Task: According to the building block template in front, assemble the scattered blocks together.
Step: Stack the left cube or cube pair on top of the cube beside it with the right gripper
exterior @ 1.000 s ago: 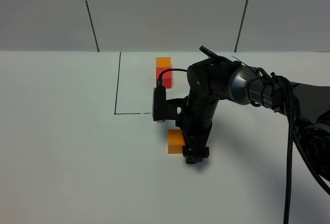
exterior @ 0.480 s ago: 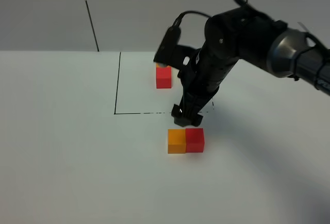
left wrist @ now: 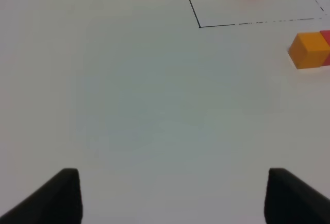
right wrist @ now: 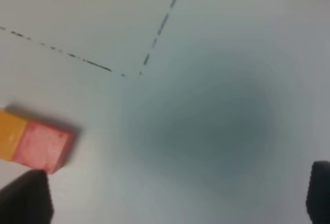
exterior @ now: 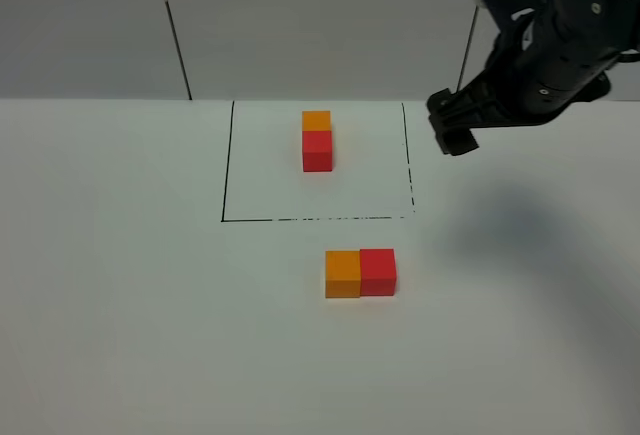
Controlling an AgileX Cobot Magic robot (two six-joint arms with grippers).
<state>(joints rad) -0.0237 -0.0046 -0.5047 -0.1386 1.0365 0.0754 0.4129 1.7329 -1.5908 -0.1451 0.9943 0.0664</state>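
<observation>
On the white counter the orange block and red block sit touching, orange on the left, just near of the black outline; the template pair stands inside it, orange far, red near; the right gripper hangs raised at far right, jaws spread, holding nothing; the left gripper gapes empty over bare counter.

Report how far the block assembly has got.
Done: the loose orange cube and red cube sit joined, in front of the outline. In hand: nothing; the right pincer hangs open, raised clear. Left: possibly nothing, though the template pair runs front-to-back, this one sideways.
</observation>
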